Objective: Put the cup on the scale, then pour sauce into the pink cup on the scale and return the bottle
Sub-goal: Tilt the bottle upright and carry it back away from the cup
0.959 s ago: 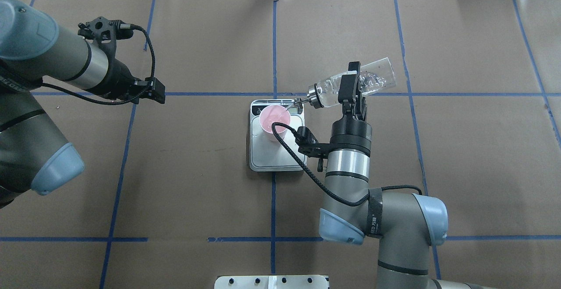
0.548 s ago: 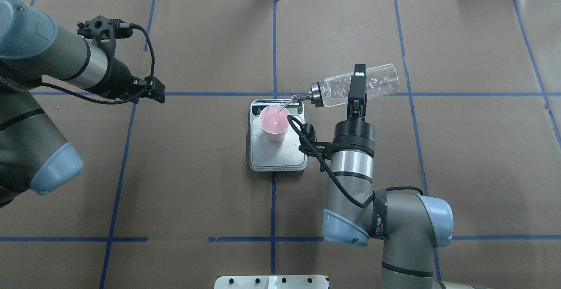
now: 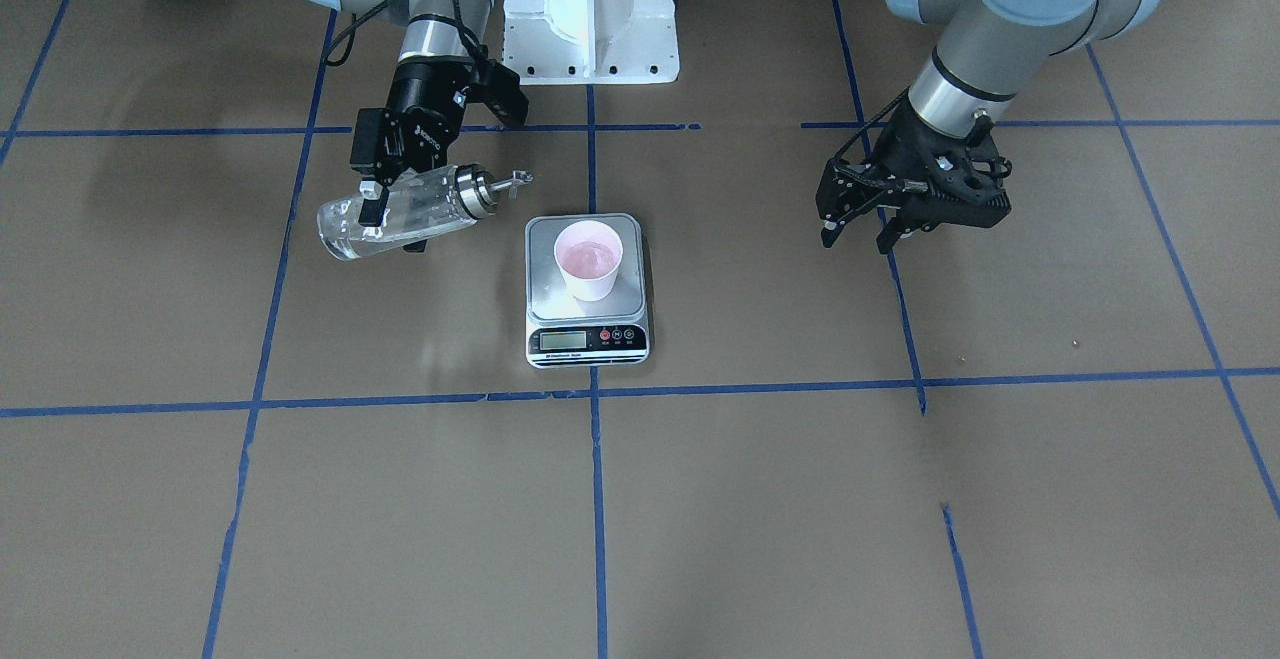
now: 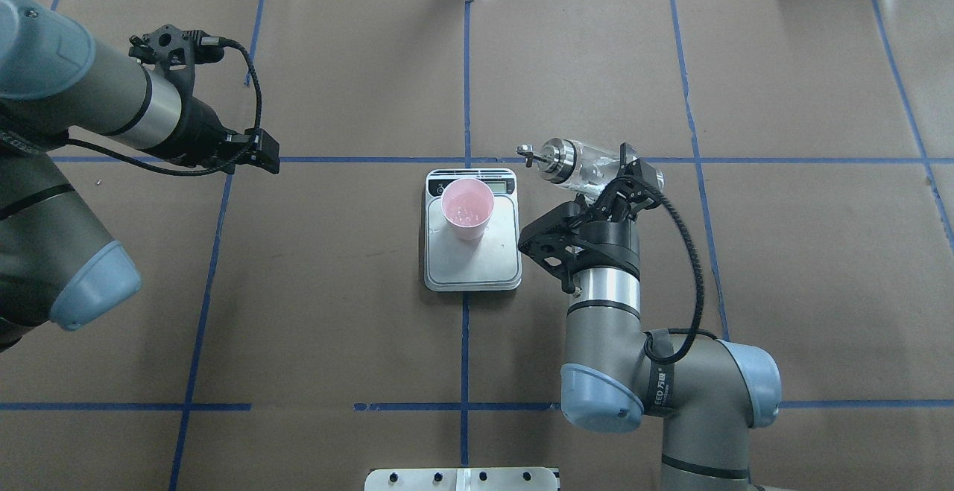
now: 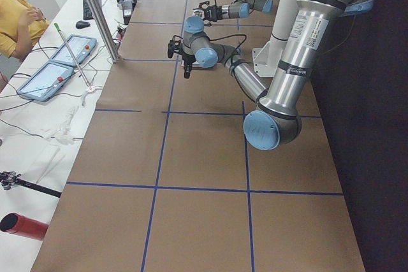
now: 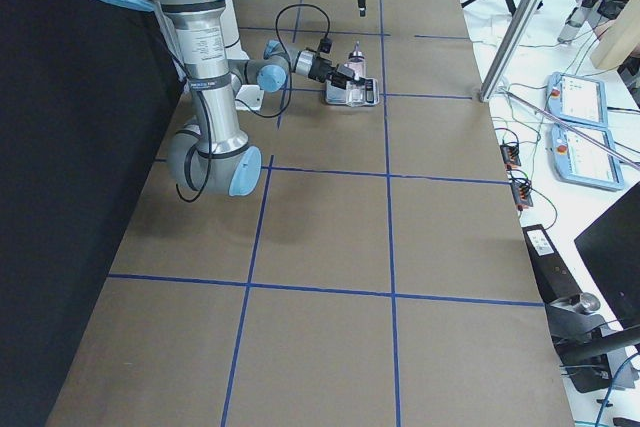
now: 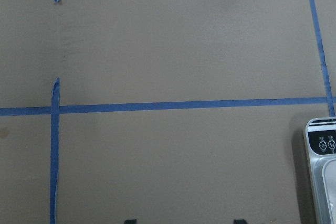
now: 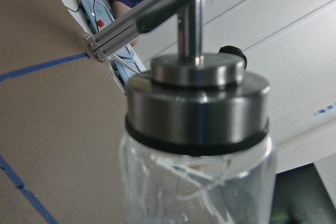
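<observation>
The pink cup stands on the far part of the scale, near its display; it also shows in the front view on the scale. Clear liquid glints inside the cup. My right gripper is shut on the glass bottle, held tilted in the air to the right of the scale, with the metal cap and spout clear of the cup. The wrist view shows the cap close up. My left gripper is open and empty, far left of the scale.
Blue tape lines cross the brown paper table. The white robot base stands on the near side of the scale. The left wrist view catches the scale's corner. Tablets and cables lie off the table's far edge.
The right wrist has turned and drawn the bottle back to the right. The spout has left the cup's rim and the stream has stopped. The left arm has stayed put.
</observation>
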### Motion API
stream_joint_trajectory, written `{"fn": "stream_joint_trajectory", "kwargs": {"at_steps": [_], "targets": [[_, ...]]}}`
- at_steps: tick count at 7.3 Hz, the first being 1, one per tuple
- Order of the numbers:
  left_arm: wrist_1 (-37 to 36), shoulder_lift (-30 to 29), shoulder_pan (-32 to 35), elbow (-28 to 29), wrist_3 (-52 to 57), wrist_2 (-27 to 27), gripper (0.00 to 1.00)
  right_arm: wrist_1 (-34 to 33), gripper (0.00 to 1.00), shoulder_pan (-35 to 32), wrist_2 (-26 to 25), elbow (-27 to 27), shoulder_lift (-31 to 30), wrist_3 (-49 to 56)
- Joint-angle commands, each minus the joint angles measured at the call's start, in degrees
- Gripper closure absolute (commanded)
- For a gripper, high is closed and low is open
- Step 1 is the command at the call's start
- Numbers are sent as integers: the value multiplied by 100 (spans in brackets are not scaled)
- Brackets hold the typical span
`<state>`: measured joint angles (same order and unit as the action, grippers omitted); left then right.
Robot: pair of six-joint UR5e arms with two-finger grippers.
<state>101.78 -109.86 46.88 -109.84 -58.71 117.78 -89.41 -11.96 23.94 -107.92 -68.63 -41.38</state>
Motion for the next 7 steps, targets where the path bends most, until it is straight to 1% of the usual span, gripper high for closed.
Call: {"fn": "stream_joint_trajectory", "kwargs": {"at_steps": [1, 2, 3, 4, 5, 6, 7], "targets": [[0, -9, -3, -3, 0, 0, 31, 1527, 100, -8, 559, 25, -473, -1046], [0, -18, -3, -3, 0, -9, 31, 2089, 100, -8, 585, 51, -528, -1605], [9, -18, -3, -3, 0, -9, 31, 2408, 100, -17, 585, 52, -633, -2246], [9, -18, -3, -3, 0, -18, 31, 2603, 100, -34, 594, 60, -756, -3253], [9, -18, 6, -3, 0, -27, 30, 2735, 100, -34, 585, 43, -1227, -4150], [9, -18, -3, 6, 0, -18, 29, 3519, 100, -34, 585, 78, -1763, -4298], [17, -18, 6, -3, 0, -9, 23, 4015, 100, -34, 577, 156, -2125, -4300]]}}
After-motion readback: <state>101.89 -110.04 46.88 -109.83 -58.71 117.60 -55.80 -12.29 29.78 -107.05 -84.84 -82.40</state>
